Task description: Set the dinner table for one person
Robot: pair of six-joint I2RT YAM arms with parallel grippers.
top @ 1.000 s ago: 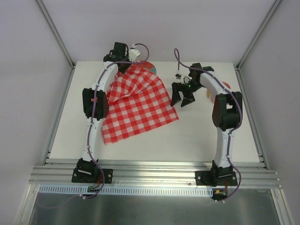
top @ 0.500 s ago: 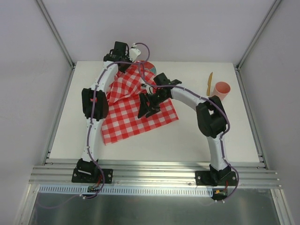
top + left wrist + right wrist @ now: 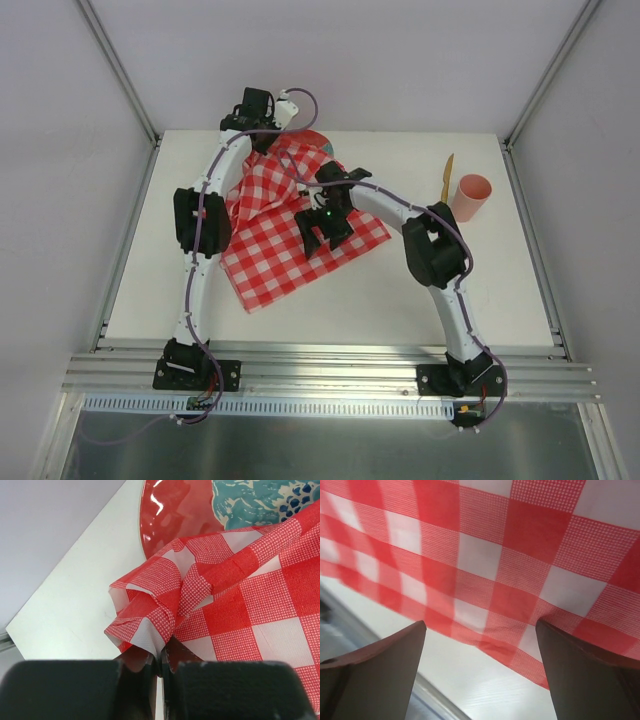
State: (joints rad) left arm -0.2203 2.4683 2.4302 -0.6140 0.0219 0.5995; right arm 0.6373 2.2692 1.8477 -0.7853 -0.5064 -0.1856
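Cloth is what both wrist cameras mostly see: a red-and-white checked paper-like cloth (image 3: 268, 262) lying rumpled on the big plain white bench (image 3: 400, 295) with grey metal rails (image 3: 330, 366) at its near edge. The bench is under both claws and goes on past the cloth to the front and sides.

The left claw (image 3: 159, 655) is pressed together and pinches a bunched-up corner of the cloth. The corner folds and puckers just in front of its fingertips (image 3: 142, 661). A round shiny plate (image 3: 172, 510) with a red rim and a blue-green patterned middle lies just past that corner. The cloth covers part of it. Bare white bench shows to the left of this claw.

The right claw (image 3: 325, 228) is spread wide and points down over the cloth, near the cloth's front edge. In its own camera, the two dark fingers (image 3: 380, 655) stand far apart with the checked cloth and its edge between them. I cannot tell if the fingers touch the cloth. White bench and a strip of grey rail lie below that edge.

A pink cup (image 3: 472, 196) stands on the bench well to the right of the right claw. A thin yellow-brown stick-shaped thing (image 3: 447, 178) lies just beside the cup, on the side nearer the claw. I cannot tell what it is.
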